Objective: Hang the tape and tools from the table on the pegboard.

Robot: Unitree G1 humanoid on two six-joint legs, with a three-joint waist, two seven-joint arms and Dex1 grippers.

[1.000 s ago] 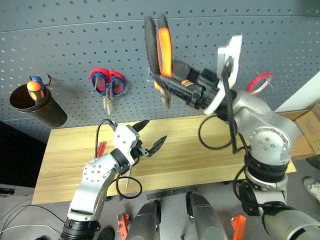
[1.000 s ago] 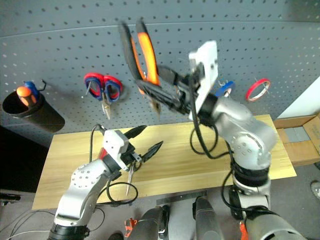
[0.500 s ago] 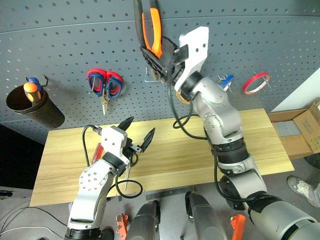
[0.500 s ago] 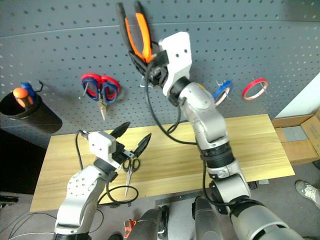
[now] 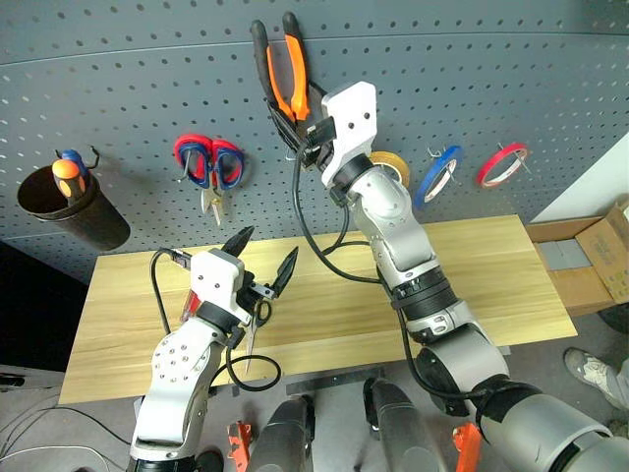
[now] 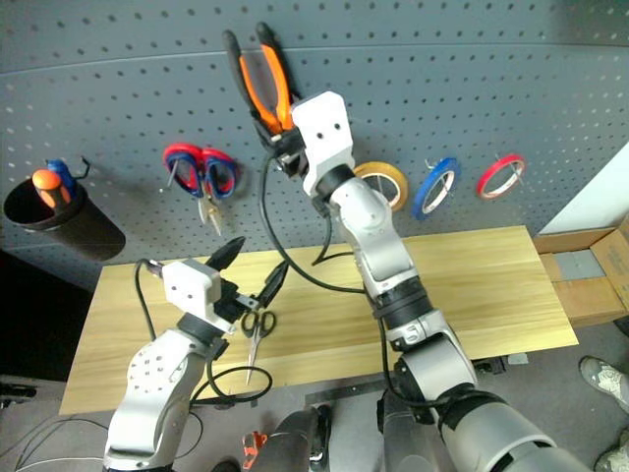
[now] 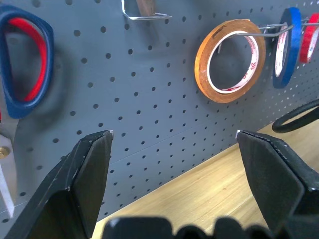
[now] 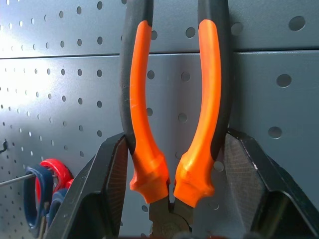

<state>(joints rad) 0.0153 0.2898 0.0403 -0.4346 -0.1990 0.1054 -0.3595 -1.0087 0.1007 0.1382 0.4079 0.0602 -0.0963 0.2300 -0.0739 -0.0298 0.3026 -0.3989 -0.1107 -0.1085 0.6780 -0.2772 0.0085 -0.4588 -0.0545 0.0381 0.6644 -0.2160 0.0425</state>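
Gripping the pliers (image 5: 282, 64) low on their orange-and-black handles, your right gripper (image 5: 313, 138) holds them upright against the pegboard (image 5: 128, 108), handles pointing up and the metal head down between the two black fingers, which press on the handles from either side, as the right wrist view shows. You can see a wire hook (image 7: 144, 15) on the board with the tip of the pliers' head in its loop. Further along to the right, the yellow tape ring (image 6: 385, 183), the blue tape ring (image 6: 435, 186) and the red tape ring (image 6: 501, 175) each hang on their own hooks. To the left of the pliers hang the red-and-blue-handled scissors (image 5: 209, 167), and beyond them a dark cup (image 5: 69, 206) holds the orange-and-blue-handled screwdriver (image 5: 71, 172). Down on the table (image 5: 491, 285), the small black-handled scissors (image 6: 254, 334) lie near the front edge, just beneath your left gripper (image 5: 263, 258). That gripper hovers above the wood with its fingers spread wide and nothing between them. A slim red thing (image 5: 190, 305) peeks out beside the left wrist; you cannot tell for sure what it is.
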